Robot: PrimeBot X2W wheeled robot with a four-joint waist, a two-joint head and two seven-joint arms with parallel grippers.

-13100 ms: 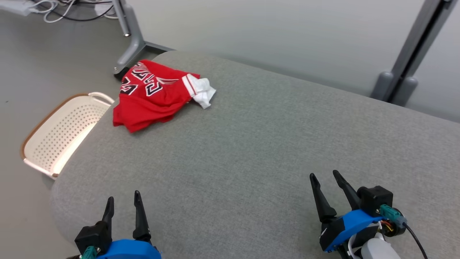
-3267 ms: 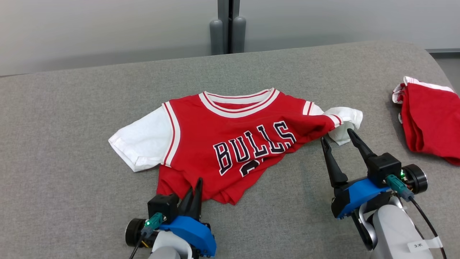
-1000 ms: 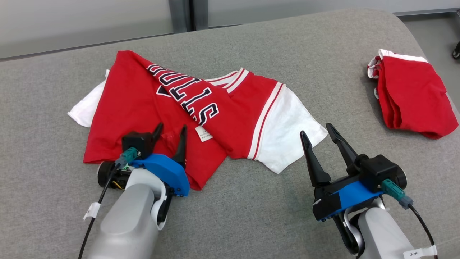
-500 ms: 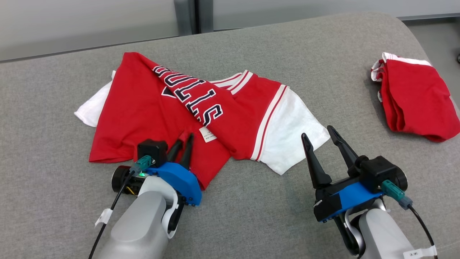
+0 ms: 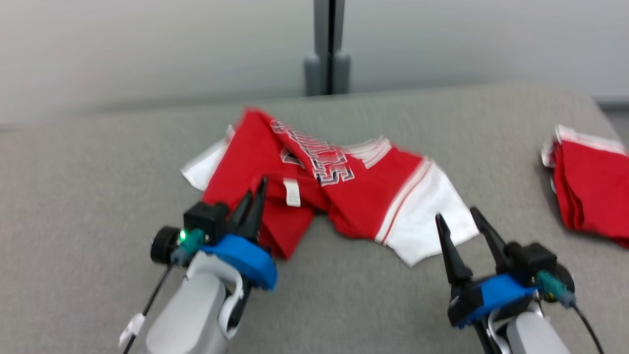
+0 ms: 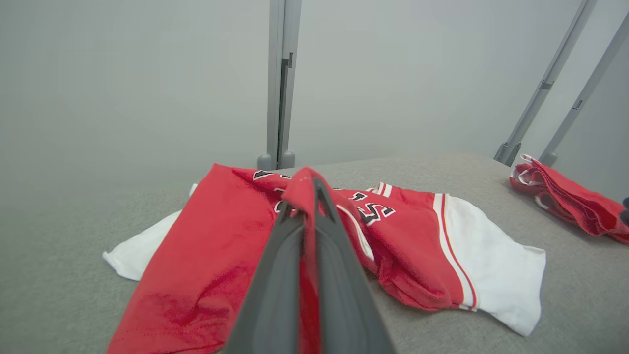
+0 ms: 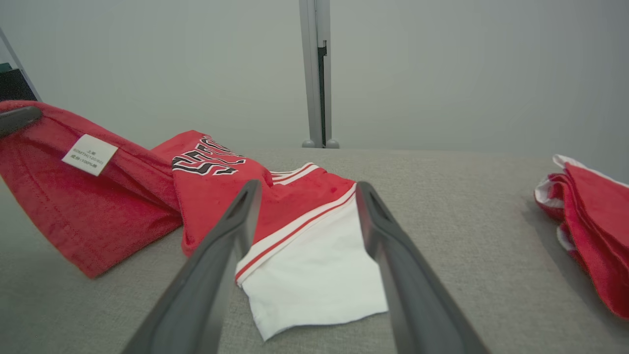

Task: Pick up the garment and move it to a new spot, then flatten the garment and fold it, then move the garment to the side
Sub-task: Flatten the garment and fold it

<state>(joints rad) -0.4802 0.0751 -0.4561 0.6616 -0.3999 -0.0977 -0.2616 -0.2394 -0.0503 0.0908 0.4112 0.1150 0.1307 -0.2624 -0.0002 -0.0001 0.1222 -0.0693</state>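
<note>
The garment (image 5: 363, 196) is a red jersey with white sleeves, lying crumpled on the grey padded surface (image 5: 88, 167). My left gripper (image 5: 258, 189) is shut on its red lower hem near the white label (image 5: 292, 191), and that edge is lifted off the surface. In the left wrist view, red cloth (image 6: 216, 255) runs up between the closed fingers (image 6: 280, 275). My right gripper (image 5: 456, 214) stands open just before the white sleeve (image 5: 432, 231), touching nothing. The right wrist view has the sleeve (image 7: 314, 270) between and beyond the open fingers (image 7: 211, 265), and the raised hem (image 7: 73, 196) at the left.
A second red garment (image 5: 594, 196) lies folded near the surface's right edge, also seen as a red pile (image 7: 589, 221) in the right wrist view. A grey post (image 5: 328, 49) stands behind the far edge against a pale wall.
My left gripper went from open over the hem to shut on it and has raised that edge. The head camera has shifted. The right gripper stayed open.
</note>
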